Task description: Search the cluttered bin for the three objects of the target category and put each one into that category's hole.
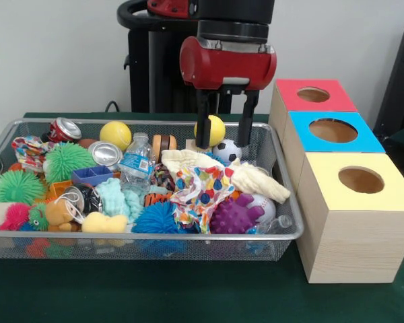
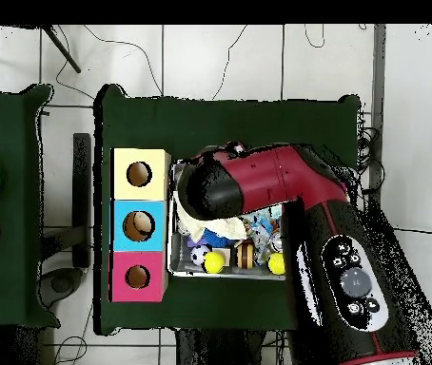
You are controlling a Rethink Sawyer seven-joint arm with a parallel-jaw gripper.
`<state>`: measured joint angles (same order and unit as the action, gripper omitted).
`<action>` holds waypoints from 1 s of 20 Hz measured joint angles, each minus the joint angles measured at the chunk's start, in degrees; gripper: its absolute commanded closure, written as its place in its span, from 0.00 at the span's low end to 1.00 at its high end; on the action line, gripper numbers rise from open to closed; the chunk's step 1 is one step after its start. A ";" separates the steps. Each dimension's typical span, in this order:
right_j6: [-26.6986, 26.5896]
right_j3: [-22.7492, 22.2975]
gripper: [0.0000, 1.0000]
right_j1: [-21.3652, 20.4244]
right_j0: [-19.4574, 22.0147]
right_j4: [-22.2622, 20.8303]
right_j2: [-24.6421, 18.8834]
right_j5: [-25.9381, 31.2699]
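While the claw (image 1: 226, 128) hangs spread wide and empty over the middle of the wire bin (image 1: 121, 245), the red, blue and yellow holes look empty, so the job seems barely started.

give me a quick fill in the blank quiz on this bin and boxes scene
1. The wooden box nearest the camera in the front view has a ____ top.
2. The gripper hangs open nearer the camera than a ____ ball at the far side of the wire bin.
3. The box between the other two has a ____ top.
4. Each box top has one round ____.

Missing words: yellow; yellow; blue; hole
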<state>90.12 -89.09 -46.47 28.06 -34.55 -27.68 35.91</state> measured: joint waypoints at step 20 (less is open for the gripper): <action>0.00 2.59 0.00 5.03 1.32 -6.06 -0.02 -1.70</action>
<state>90.12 -86.51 -41.44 29.38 -40.61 -27.70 34.21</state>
